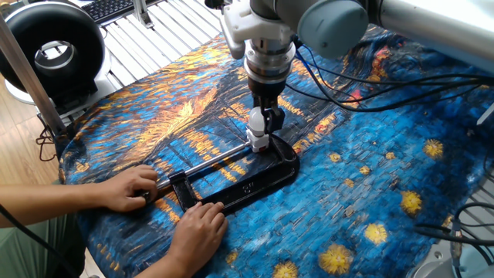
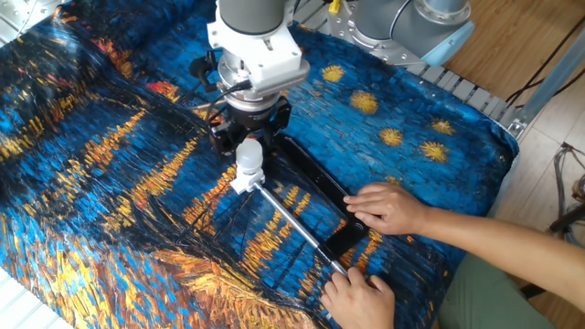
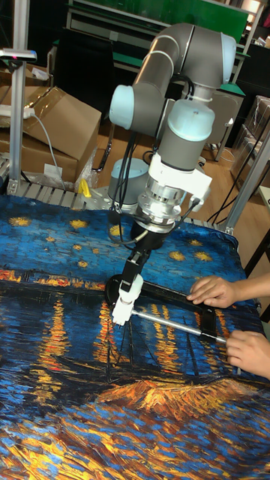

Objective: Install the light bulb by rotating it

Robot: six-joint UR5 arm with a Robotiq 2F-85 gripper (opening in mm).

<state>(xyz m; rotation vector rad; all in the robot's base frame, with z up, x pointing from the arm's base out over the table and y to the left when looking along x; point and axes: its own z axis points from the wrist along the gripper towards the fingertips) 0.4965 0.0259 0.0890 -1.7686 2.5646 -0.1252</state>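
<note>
The light bulb (image 1: 255, 121) stands upright in its white socket block (image 1: 258, 142), which a black clamp (image 1: 255, 182) holds on the painted cloth. My gripper (image 1: 264, 120) comes straight down over it, its black fingers (image 1: 269, 116) closed against the bulb's dome. From the other side, the bulb (image 2: 248, 153) shows whole in front of the gripper (image 2: 249, 137), above the socket (image 2: 241, 182). The tall fixed view has the gripper (image 3: 135, 274) meeting the bulb (image 3: 132, 286) over the socket (image 3: 120, 310).
A person's two hands (image 1: 131, 189) (image 1: 197, 232) press down on the clamp's bar and frame at the near edge. Cables (image 1: 347, 77) trail across the cloth behind the arm. A black ring-shaped fan (image 1: 54, 50) stands off the table's left corner. Cardboard boxes (image 3: 60, 120) sit behind.
</note>
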